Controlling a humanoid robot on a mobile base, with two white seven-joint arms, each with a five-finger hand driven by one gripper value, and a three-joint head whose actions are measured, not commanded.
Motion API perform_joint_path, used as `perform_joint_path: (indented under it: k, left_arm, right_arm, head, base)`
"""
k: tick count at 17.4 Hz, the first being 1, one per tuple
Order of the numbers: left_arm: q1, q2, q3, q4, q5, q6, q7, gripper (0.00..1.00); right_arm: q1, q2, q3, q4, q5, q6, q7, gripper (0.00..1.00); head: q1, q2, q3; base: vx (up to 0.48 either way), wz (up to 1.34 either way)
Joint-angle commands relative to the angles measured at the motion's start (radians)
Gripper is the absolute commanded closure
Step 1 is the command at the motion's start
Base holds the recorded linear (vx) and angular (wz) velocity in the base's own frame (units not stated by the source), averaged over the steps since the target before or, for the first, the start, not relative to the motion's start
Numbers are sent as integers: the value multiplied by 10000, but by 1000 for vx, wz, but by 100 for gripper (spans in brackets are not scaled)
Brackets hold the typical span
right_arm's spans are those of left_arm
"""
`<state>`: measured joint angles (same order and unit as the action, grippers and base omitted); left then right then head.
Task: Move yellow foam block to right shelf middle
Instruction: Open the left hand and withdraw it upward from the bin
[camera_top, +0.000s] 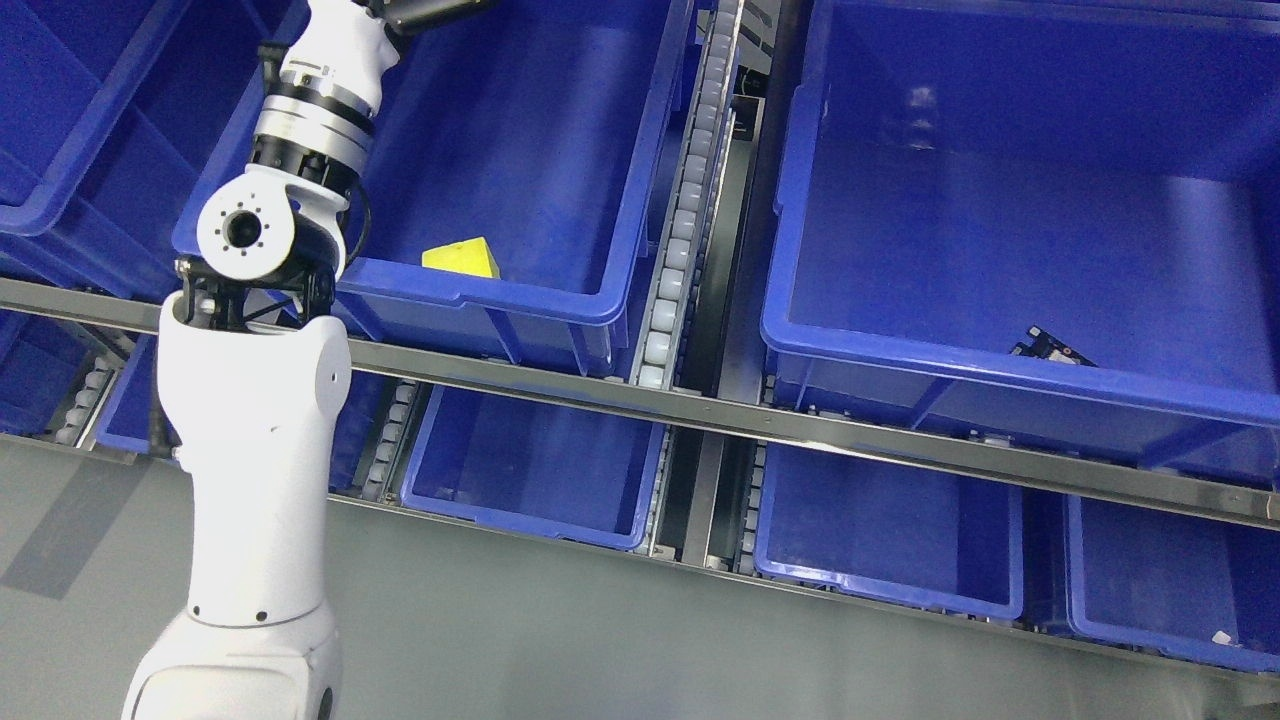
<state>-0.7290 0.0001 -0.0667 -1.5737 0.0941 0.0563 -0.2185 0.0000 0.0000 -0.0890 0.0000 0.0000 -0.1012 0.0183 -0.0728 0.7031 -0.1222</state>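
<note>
A yellow foam block lies at the near edge inside the blue bin on the middle shelf, left of the roller track. My left arm rises from the lower left past the bin's left rim and leaves the picture at the top edge. Its hand is cut off by the top of the frame, so only a dark wrist part shows above the bin. The larger blue bin on the right of the same shelf holds a small dark object near its front wall.
A white roller track and metal rail separate the two bins. Smaller blue bins sit on the lower shelf. More blue bins stand at the far left. Grey floor lies below.
</note>
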Motion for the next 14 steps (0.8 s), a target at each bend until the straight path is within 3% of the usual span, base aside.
perform_joint_path:
  k: [1,7,14]
  left_arm:
    - [1520,174,-131,-1028,-21,-946,-269,0]
    - [2013,174,620,-1459,-21,-656,-239,0]
    - [2105,174,621,-1459,-21,189,-239,0]
  right_arm:
    - [-16,-175,0,-174,0,46,1,0]
    - [-31,-175,0,-174,-15,46,1,0]
    - [-31,-175,0,-174,0,46,1,0]
  head:
    - [0,0,0]
    - [0,0,0]
    - [0,0,0]
  base:
    - [0,0]
    - [0,0]
    - [0,0]
